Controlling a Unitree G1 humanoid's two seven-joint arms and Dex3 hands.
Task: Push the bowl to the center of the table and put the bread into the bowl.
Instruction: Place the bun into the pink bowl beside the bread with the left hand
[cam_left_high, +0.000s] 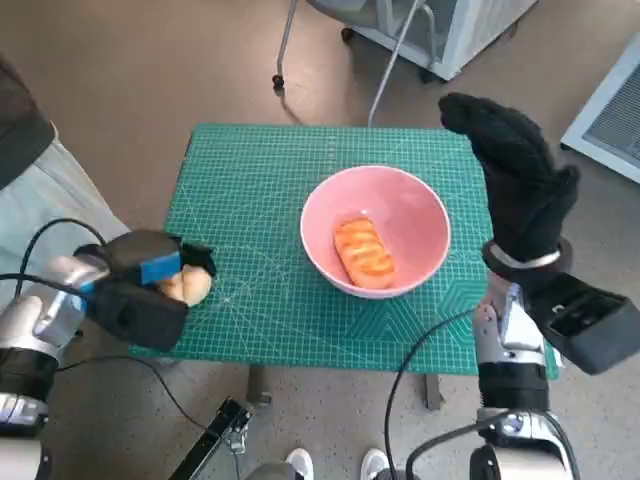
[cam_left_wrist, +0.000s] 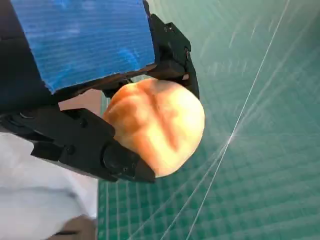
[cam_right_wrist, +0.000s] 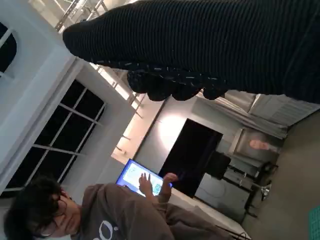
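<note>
Left robot hand (cam_left_high: 140, 290) grips a bread (cam_left_wrist: 157, 125) left of the bowl (cam_left_high: 420, 215); lift clear of rim before releasing; right robot hand (cam_left_high: 520, 180) open, empty.

No words, brand names or numbers can be read in any view. The green mat (cam_left_high: 260, 300) carries only a printed grid of pale lines. The lit blue screen (cam_right_wrist: 142, 181) and the pale mark on the person's sweatshirt (cam_right_wrist: 106, 231) are too blurred to read.
</note>
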